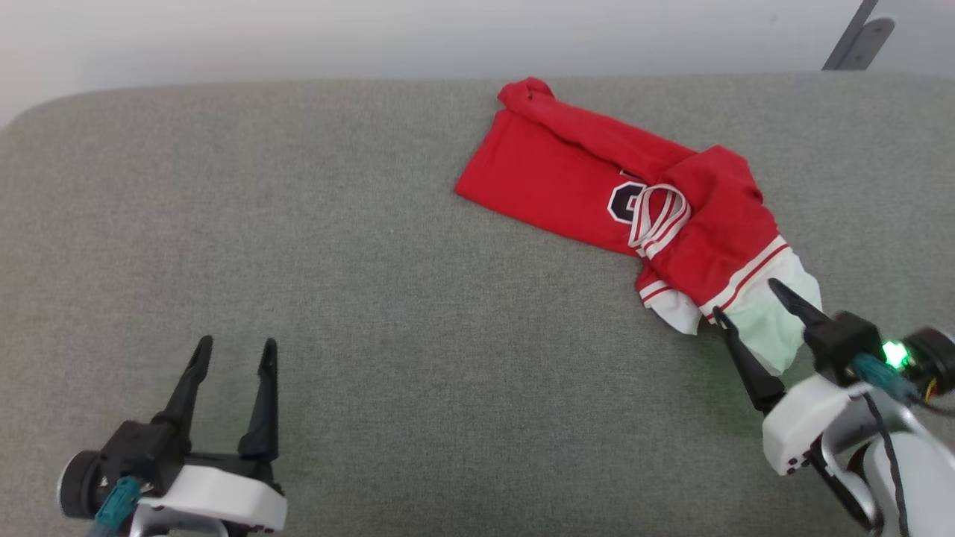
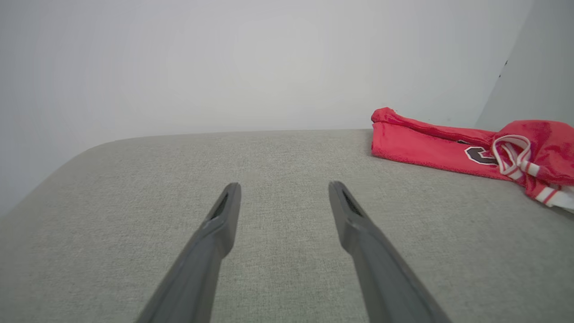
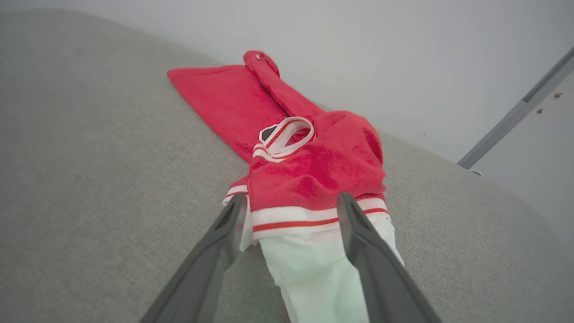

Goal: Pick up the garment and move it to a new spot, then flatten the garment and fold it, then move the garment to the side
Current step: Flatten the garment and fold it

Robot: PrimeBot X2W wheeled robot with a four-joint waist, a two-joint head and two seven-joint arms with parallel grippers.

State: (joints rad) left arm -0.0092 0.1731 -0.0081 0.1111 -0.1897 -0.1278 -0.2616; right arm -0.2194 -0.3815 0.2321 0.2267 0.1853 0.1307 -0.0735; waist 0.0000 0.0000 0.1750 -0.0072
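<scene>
The right pincer [image 1: 744,296] is seen spread wide, and the white sleeve [image 1: 768,328] of the garment [image 1: 552,171] is straddled by its two dark fingers. Nothing is clamped. In the right wrist view the sleeve [image 3: 314,269] is shown running down between the fingers of that pincer [image 3: 291,197], with the red-and-white striped band [image 3: 291,220] lying right across the gap at the fingertips. Whether the fabric is actually being touched by either finger cannot be told. Beyond the tips, the red body of the jersey [image 3: 314,175] is bunched into a hump, and further out it is stretched flatter across the grey upholstered surface [image 1: 373,261]. A striped neck trim [image 1: 656,216] is looped on top of the folds ahead of the right pincer, and part of a black printed character [image 1: 621,203] is exposed just past it. The far end of the shirt is rolled into a narrow ridge, well away from the fingers. The left pincer [image 1: 237,341] is also held wide open, with nothing between its fingers and bare grey fabric beneath them. From the left wrist view, the pincer [image 2: 283,184] is pointed toward the pale wall, and the garment [image 2: 417,143] is found well ahead and off to its right, well apart from it. The black character [image 2: 477,155] can be made out there too. A grey metal bar [image 1: 850,41] is glimpsed beyond the surface, far past the right pincer.
</scene>
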